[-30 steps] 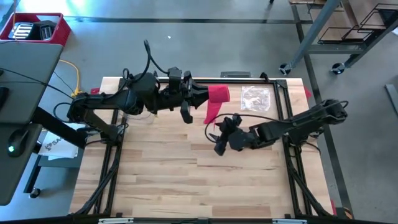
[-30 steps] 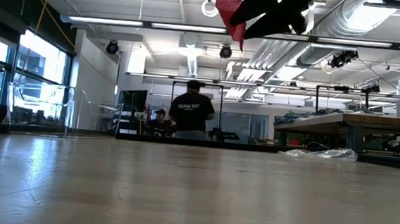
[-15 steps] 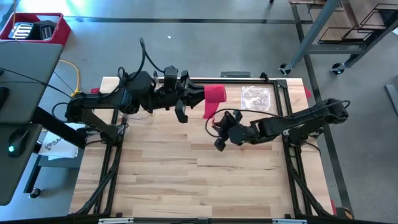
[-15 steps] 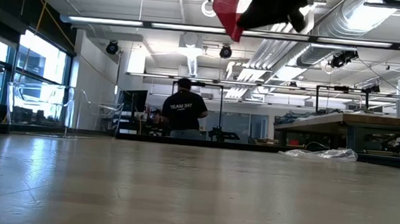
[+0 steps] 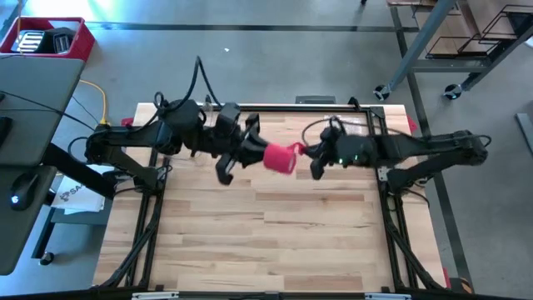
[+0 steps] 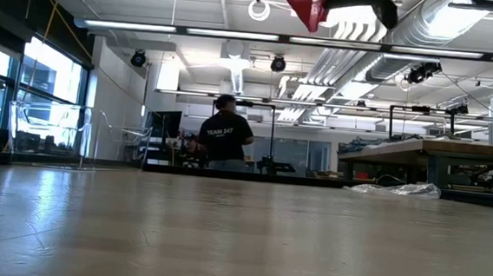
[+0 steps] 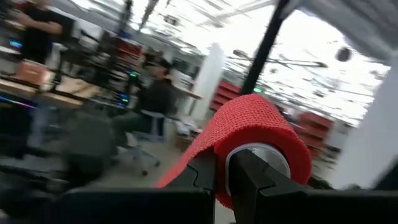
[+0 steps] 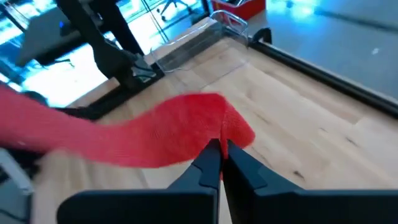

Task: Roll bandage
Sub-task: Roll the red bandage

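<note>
We look across a pale wooden table [image 5: 266, 225] into a big workshop, where a person [image 6: 226, 137] in a dark shirt stands with their back to us. A clear bag [image 6: 397, 189] lies toward the table's far edge. Both arms meet over the back half of the table, well above the wood. Our left claw [image 5: 254, 152] is clamped on the bandage [image 5: 281, 157], whose red fabric curves over the closed fingers [image 7: 249, 174] in a loop. From the other side our right claw [image 5: 315, 158] is pinched together on an end of the same strip, its fingers [image 8: 208, 165] meeting on the red cloth. The bandage hangs in the air between the two claws, not touching the table.
</note>
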`<state>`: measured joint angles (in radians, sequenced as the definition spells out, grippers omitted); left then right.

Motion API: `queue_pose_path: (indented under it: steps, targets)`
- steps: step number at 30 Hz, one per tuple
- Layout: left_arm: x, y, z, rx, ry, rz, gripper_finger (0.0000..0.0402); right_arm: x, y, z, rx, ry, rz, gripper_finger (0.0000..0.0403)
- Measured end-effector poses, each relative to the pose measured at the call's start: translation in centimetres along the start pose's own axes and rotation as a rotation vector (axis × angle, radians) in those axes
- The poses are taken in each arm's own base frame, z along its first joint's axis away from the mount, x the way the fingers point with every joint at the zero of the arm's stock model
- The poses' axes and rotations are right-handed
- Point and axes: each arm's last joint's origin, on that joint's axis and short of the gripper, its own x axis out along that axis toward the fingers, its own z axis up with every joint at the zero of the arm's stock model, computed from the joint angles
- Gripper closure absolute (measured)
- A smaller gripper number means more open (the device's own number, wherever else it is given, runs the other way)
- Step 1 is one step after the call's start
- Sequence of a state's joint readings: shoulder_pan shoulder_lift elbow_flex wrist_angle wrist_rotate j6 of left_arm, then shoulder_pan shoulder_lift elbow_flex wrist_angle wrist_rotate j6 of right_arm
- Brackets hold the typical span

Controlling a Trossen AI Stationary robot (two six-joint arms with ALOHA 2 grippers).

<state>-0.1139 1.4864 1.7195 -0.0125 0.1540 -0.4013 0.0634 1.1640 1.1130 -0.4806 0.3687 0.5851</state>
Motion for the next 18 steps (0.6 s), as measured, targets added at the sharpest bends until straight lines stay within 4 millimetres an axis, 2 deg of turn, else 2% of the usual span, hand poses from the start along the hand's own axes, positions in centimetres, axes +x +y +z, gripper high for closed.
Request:
queue_pose_path:
  steps: [3,6,13,18]
  targets:
    - [0.1,-0.6,-0.1,-0.006,0.002,-0.034,0.0387,0.5,-1.7,0.7,0.064,0.066,0.033,0.0402]
    - [0.1,-1.1,-0.1,-0.008,0.004,-0.100,0.0387,1.9,-3.1,0.4,0.115,0.170,0.072,0.0402]
    - [0.1,-1.6,0.1,0.004,-0.018,-0.132,0.0387,6.5,-5.2,-4.6,0.210,0.417,0.057,0.0402]
    - [0.1,-1.5,0.0,0.006,-0.016,-0.121,0.0387,8.6,-5.1,-8.7,0.297,0.494,0.194,0.0403]
